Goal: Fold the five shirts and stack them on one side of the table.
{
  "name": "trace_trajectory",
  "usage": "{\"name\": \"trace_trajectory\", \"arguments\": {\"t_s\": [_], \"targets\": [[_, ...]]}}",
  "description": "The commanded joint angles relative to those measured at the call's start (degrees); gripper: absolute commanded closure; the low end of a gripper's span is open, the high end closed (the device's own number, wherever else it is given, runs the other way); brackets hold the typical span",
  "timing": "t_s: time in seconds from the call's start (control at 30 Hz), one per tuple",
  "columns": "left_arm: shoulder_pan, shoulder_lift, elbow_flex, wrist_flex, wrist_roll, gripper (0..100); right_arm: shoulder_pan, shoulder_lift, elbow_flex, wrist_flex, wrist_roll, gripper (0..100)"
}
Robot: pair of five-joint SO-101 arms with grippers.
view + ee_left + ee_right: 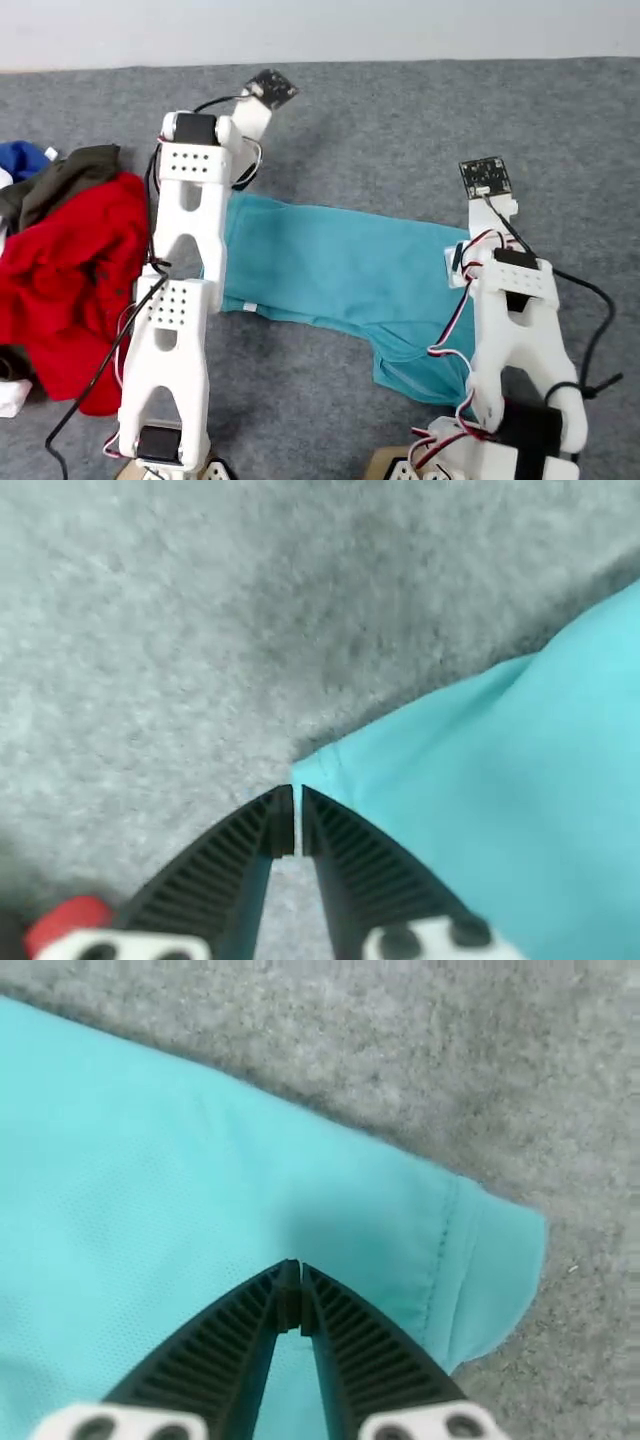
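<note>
A teal shirt [330, 270] lies folded over on itself across the middle of the grey table. My left arm [190, 200] stands over its left edge. In the left wrist view my left gripper [296, 802] is slightly open, its tips right at a corner of the teal shirt [500, 780]; I cannot tell whether any cloth is pinched. My right arm [510, 290] stands over the shirt's right end. My right gripper [292, 1272] is shut with its tips down on the teal shirt [150, 1180], close to a hemmed sleeve [490, 1260]. The cloth there looks flat.
A heap of unfolded shirts sits at the table's left edge: a red one [70, 280], a dark olive one [65, 175], a blue one [20, 155] and a white scrap [12, 395]. Bare grey felt [400, 130] stretches behind the teal shirt.
</note>
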Motion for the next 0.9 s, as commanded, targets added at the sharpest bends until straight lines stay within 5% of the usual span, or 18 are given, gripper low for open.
{"name": "trace_trajectory", "arguments": {"t_s": [0.0,0.43,0.87], "targets": [[0.6,-6.7,-2.0,1.6,0.7,92,-2.2,-6.5,-3.3,0.7,-0.4,98.9],[1.2,-21.8,0.4,1.8,9.2,90,-10.4,-27.9,-3.3,24.4,-0.4,98.9],[-2.0,-49.6,39.0,1.6,11.1,90,-10.2,-33.9,-2.9,52.2,0.0,98.7]]}}
